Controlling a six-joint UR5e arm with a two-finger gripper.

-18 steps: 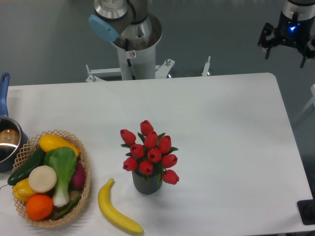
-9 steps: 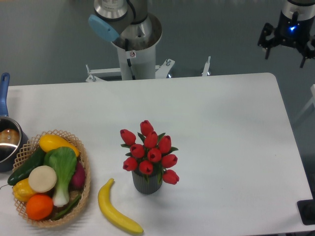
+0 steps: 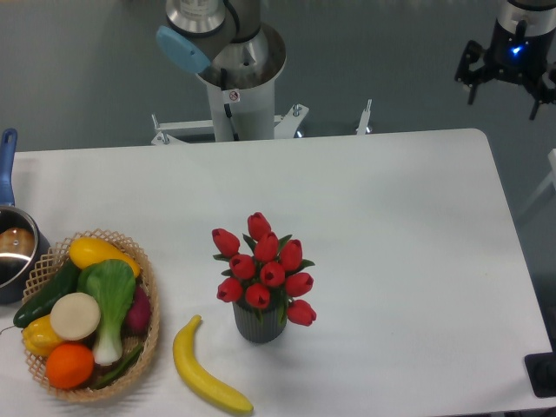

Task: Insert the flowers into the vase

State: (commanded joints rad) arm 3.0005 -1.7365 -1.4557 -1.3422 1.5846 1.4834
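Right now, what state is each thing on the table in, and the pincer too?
flowers: standing in the vase, held by nothing
vase: upright, filled
pincer: open, empty, off past the table's far right corner
banana: lying flat beside the vase
wicker basket: full of vegetables
pot: uncovered, at the left edge

Base column (image 3: 233, 82): silver-grey metal cylinder, widening to a rounded collar, beyond the far edge of the tabletop
Joint cap (image 3: 182, 49): light blue, rounded oval, on the left of the column
Upper joint (image 3: 201, 13): polished silver ring with a dark band above it (cut off by the frame top)
Sticker (image 3: 232, 95): small white label with a red mark
Mounting frame (image 3: 261, 129): pale metal brackets with bolts
Gripper (image 3: 508, 76): black, angular two-finger frame with a blue light, past the far right corner
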